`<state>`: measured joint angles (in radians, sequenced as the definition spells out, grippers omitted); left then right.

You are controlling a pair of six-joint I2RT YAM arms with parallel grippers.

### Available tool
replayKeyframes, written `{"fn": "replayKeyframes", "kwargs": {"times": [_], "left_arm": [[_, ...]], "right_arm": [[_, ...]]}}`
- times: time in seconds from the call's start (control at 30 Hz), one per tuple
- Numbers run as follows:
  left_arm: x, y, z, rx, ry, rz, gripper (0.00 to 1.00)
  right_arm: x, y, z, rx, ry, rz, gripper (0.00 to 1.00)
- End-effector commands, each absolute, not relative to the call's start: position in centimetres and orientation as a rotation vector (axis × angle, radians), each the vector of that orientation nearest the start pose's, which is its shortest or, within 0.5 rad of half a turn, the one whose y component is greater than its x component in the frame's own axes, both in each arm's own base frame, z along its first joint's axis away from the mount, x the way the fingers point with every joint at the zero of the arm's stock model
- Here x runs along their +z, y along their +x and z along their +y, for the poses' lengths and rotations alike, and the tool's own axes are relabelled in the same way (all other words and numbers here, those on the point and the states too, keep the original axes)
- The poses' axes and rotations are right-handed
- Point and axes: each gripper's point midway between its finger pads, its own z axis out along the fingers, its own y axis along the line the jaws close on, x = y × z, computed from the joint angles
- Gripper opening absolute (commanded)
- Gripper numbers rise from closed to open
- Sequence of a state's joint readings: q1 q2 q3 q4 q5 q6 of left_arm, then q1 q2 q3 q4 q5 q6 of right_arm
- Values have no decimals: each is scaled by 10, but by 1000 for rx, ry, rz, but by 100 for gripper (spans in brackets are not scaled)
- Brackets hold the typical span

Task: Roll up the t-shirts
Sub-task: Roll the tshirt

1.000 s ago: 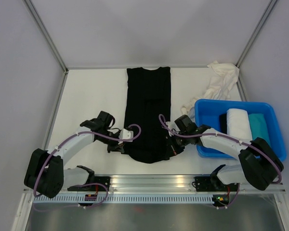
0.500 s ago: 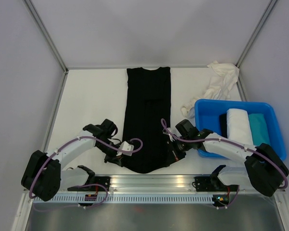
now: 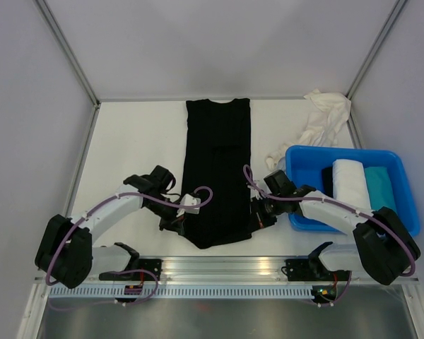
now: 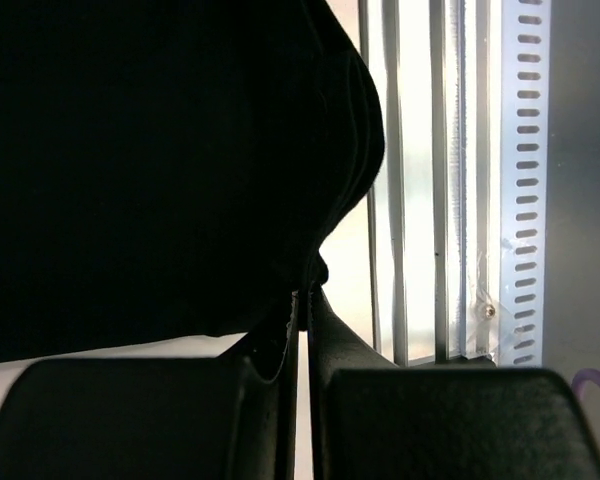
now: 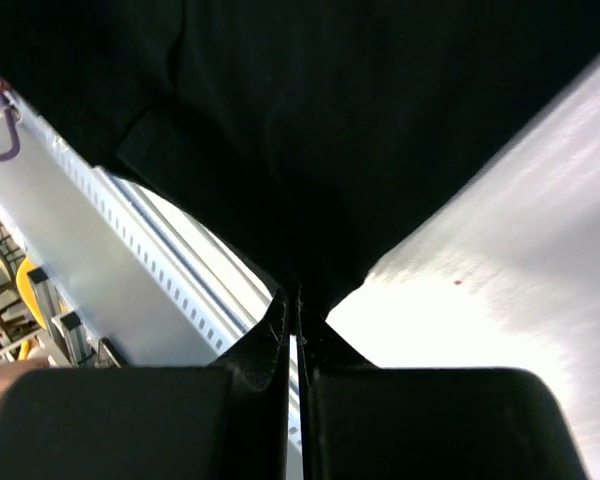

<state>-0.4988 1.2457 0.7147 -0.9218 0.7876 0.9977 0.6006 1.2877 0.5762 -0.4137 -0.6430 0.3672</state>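
The black t-shirt (image 3: 217, 162) lies folded into a long strip down the middle of the table, collar at the far end. My left gripper (image 3: 178, 221) is shut on its near left corner (image 4: 180, 150). My right gripper (image 3: 258, 219) is shut on its near right corner (image 5: 310, 120). The near end hangs curved between them, close to the table's front edge. A rolled white t-shirt (image 3: 350, 182) and a rolled teal t-shirt (image 3: 380, 189) lie in the blue bin (image 3: 302, 157). Another white t-shirt (image 3: 322, 116) lies crumpled at the far right.
The blue bin stands at the right, just beside my right arm. A metal rail (image 3: 226, 267) runs along the table's near edge, also seen in the left wrist view (image 4: 440, 180). Grey walls enclose the table on three sides.
Both grippers, shut on the shirt's near corners, first pulled toward the front edge, then moved back a little away from it, carrying the near end with them.
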Motion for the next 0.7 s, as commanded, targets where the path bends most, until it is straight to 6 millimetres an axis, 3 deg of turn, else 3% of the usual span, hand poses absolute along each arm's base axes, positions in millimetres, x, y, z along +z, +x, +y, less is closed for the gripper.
{"fn": "replayKeyframes", "kwargs": {"times": [0.0, 0.27, 0.67], "left_arm": [[69, 127, -182, -1030, 1754, 1941, 2], [65, 163, -181, -924, 1653, 1981, 2], [46, 186, -173, -770, 1633, 2009, 2]], "right_arm": [[52, 141, 226, 1085, -522, 2737, 0], [43, 156, 213, 1038, -474, 2753, 0], [47, 182, 219, 1029, -488, 2698, 0]]}}
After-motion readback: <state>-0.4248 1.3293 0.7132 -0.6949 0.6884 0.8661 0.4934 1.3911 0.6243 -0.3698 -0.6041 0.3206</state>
